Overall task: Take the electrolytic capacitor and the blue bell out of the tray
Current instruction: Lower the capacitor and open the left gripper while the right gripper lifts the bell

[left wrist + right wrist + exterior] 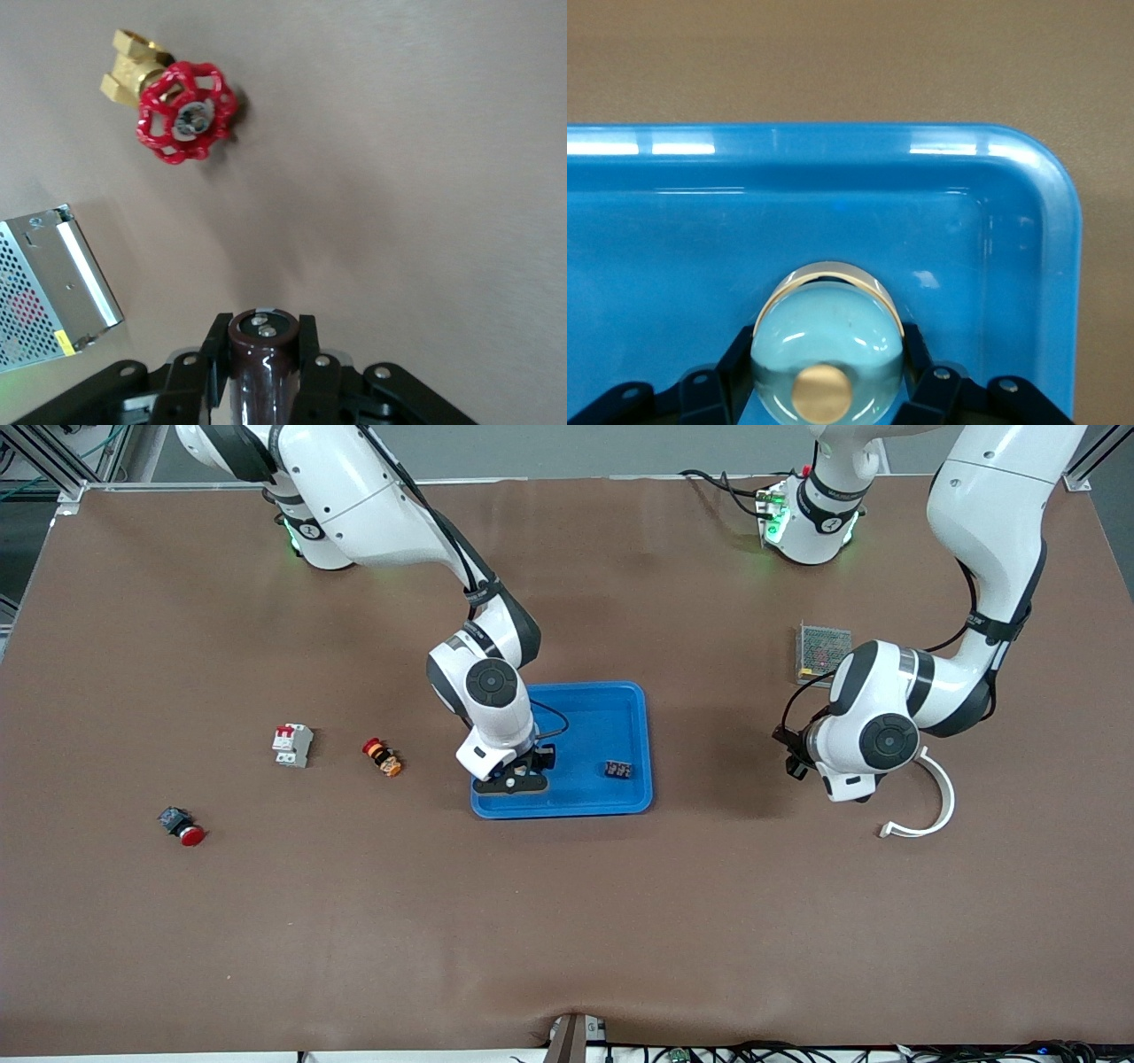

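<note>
Right pincer (824,390): closed on the bell (827,350), low inside the tray (1028,257), at its corner; the rim is cleared only by lifting straight up.
Left pincer (257,367): capacitor (262,359) gripped, axis along the fingers, held over bare counter (425,177), off the tray.

I see open bench around the tray (620,700) toward the front camera. Inside it, a small dark part (618,769) and the right tool (512,779) crowd the nearer half.
</note>
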Controlling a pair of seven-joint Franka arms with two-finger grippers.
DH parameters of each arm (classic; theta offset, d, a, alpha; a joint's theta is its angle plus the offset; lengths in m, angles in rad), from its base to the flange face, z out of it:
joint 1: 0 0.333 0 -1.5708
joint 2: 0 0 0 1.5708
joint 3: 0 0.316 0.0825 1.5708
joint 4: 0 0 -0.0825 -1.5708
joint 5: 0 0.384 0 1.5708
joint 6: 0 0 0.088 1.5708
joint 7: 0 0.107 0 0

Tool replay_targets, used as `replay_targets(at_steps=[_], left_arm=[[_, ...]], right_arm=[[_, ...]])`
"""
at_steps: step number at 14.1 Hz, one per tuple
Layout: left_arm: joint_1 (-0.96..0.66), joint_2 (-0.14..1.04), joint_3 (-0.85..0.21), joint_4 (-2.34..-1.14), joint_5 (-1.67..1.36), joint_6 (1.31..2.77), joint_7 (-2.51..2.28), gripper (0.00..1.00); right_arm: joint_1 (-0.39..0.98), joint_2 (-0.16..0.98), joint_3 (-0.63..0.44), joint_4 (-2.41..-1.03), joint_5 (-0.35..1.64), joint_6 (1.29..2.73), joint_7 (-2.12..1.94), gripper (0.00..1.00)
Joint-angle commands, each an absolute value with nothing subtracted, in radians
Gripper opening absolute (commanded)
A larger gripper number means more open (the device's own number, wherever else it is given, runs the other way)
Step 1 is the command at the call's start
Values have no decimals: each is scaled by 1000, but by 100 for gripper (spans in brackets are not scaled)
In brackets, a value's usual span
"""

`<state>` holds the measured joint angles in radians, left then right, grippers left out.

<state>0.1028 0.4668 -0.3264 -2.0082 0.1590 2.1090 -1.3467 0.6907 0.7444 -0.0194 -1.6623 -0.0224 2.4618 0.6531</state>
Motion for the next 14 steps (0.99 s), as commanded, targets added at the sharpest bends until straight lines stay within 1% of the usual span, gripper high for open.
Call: replay_targets(at_steps=[1,6,8,13,14], left_arm=[[135,391,-333,-2140,176,2198,-1322,0],[173,364,-336,-2218,285,2235,-1289,0],[202,360,-334,-2230,290,2258,-1276,0],[224,385,-333,-2232,290,2293,-1276,0],[227,390,-333,-2229,290,2296,-1276,23]], right_arm=[[701,755,-25,-1654,-38,2468,675,50],[699,741,-25,-1638,-38,2448,666,50],[696,733,-25,-1631,-38,2433,655,50],[684,697,-25,-1582,-37,2310,591,50],[681,678,-26,-1582,-38,2287,557,50]])
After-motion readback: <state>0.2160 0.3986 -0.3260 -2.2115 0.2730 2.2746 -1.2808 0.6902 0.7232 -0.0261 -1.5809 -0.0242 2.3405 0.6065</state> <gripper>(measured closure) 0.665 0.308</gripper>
